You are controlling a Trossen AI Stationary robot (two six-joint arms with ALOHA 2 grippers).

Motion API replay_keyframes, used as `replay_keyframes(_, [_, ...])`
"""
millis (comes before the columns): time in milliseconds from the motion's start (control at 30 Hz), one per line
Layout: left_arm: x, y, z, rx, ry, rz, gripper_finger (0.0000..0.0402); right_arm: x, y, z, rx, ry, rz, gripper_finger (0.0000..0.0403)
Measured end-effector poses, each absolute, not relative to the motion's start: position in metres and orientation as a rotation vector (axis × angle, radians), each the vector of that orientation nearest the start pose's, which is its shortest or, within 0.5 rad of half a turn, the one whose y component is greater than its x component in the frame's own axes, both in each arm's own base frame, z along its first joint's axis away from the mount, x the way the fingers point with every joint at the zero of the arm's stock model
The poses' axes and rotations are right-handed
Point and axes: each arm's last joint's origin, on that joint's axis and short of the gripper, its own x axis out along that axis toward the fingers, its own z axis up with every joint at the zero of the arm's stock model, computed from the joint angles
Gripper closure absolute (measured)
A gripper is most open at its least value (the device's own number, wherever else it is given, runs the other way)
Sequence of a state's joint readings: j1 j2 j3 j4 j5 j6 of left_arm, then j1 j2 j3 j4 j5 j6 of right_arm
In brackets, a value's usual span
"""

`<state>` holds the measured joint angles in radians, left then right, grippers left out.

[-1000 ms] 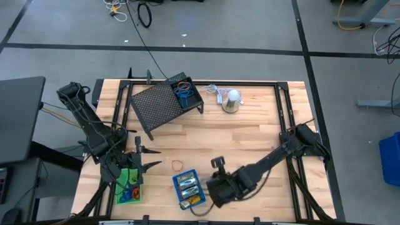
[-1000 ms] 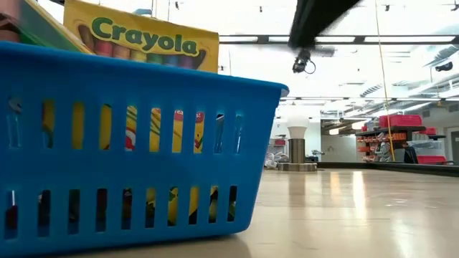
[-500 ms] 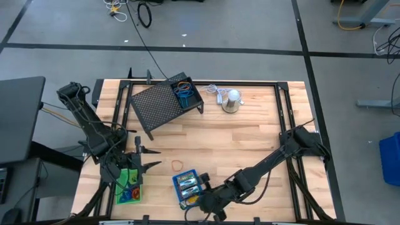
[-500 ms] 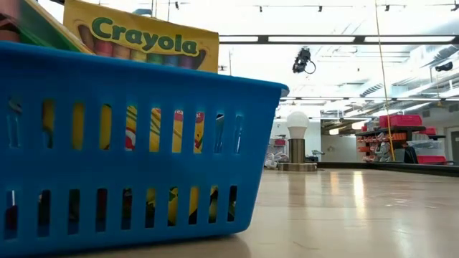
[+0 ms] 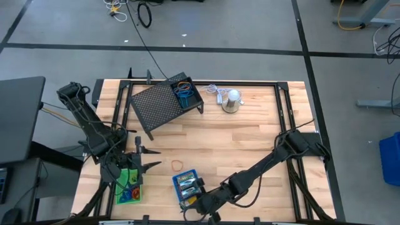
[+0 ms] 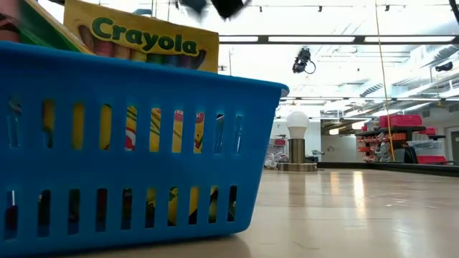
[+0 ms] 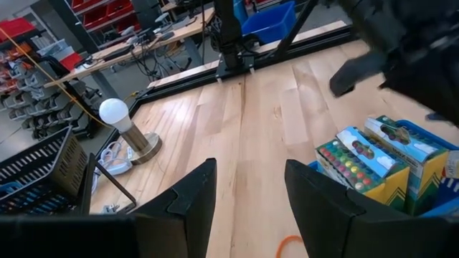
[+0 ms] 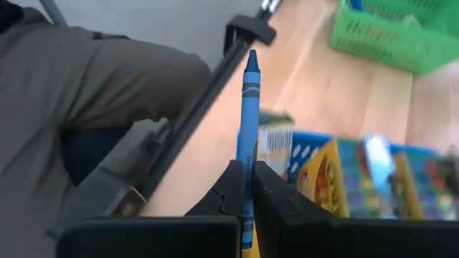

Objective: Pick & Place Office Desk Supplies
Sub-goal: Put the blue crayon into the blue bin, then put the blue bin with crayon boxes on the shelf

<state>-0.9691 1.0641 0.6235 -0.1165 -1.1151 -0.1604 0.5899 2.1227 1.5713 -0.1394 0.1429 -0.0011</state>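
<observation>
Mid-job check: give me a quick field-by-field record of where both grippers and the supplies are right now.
right gripper: shut on a blue crayon, at the table's near edge beside the blue tray
left gripper: open, empty, over the table's near left part by the green tray
blue tray contents: crayon boxes standing inside
loose item: orange elastic loop on bare wood between the two trays
black mesh rack: far left, with a small tray holding blue loops

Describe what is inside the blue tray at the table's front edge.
The blue tray holds crayon boxes standing upright, one lettered Crayola. The tray's slotted wall covers their lower parts, and its floor is hidden.
</observation>
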Motion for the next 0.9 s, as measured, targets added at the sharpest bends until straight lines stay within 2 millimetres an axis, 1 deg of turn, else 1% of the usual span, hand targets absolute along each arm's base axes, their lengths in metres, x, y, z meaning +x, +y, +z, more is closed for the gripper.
replay_keyframes(100, [0.139, -0.157, 0.241, 0.314, 0.271, 0.152, 0.0228, 0.393, 0.255, 0.178, -0.244, 0.66, 0.397, 0.0392])
replay_keyframes(233, [0.139, -0.157, 0.241, 0.31, 0.273, 0.147, 0.0228, 0.391, 0.25, 0.167, -0.23, 0.624, 0.374, 0.0392])
replay_keyframes(433, [0.139, -0.157, 0.241, 0.31, 0.273, 0.146, 0.0228, 0.388, 0.235, 0.148, -0.214, 0.682, 0.328, 0.0392])
replay_keyframes(533, [0.139, -0.157, 0.241, 0.31, 0.274, 0.143, 0.0228, 0.388, 0.232, 0.146, -0.207, 0.691, 0.318, 0.0392])
replay_keyframes(567, [0.139, -0.157, 0.241, 0.309, 0.274, 0.142, 0.0228, 0.388, 0.233, 0.146, -0.213, 0.687, 0.324, 0.0386])
replay_keyframes(633, [0.139, -0.157, 0.241, 0.31, 0.274, 0.141, 0.0228, 0.389, 0.233, 0.147, -0.226, 0.685, 0.343, 0.036])
replay_keyframes(800, [0.139, -0.157, 0.241, 0.311, 0.275, 0.139, 0.0228, 0.39, 0.235, 0.153, -0.241, 0.701, 0.374, 0.027])
replay_keyframes(900, [0.139, -0.157, 0.241, 0.308, 0.28, 0.125, 0.0228, 0.389, 0.237, 0.155, -0.243, 0.716, 0.397, 0.0227])
